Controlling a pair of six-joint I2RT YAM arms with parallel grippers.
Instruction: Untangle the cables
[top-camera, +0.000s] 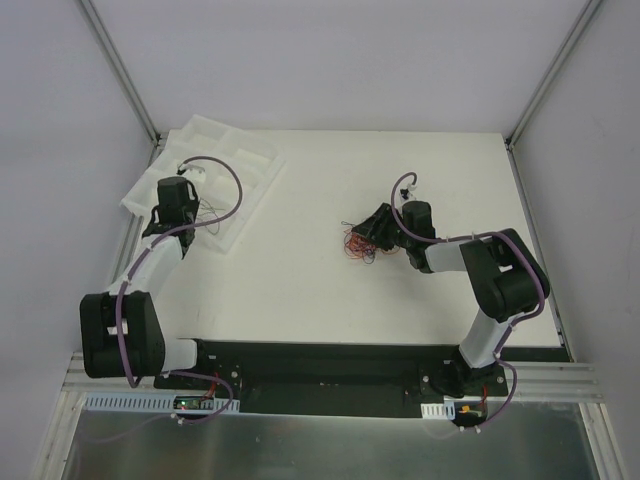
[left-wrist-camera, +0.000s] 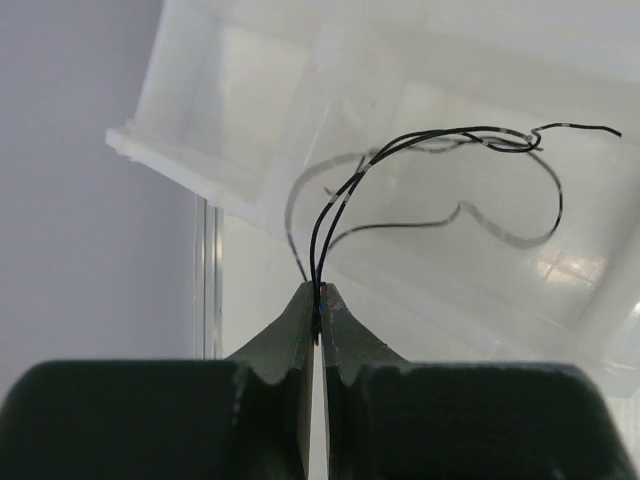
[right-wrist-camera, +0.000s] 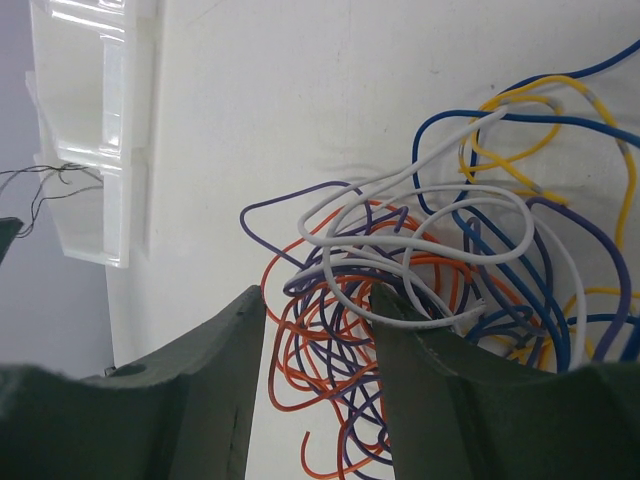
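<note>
A tangle of thin cables (top-camera: 358, 243) lies on the white table, right of the middle. In the right wrist view the cables (right-wrist-camera: 420, 300) are orange, purple, white, blue and yellow loops. My right gripper (top-camera: 374, 230) is open, low over the tangle's right side. Its fingers (right-wrist-camera: 318, 295) straddle orange and purple loops, and a white cable lies against the right finger (right-wrist-camera: 430, 380). My left gripper (left-wrist-camera: 319, 292) is shut on two thin black cables (left-wrist-camera: 440, 140). It holds them above the white tray (left-wrist-camera: 250, 90). From above, the left gripper (top-camera: 188, 212) is at the tray's near edge, with the black cables (top-camera: 208, 214) beside it.
The white compartment tray (top-camera: 215, 165) lies tilted at the table's far left corner, next to the left wall frame (top-camera: 120, 70). It also shows at the left in the right wrist view (right-wrist-camera: 90, 130). The table's edge (top-camera: 530, 230) runs close to the right arm.
</note>
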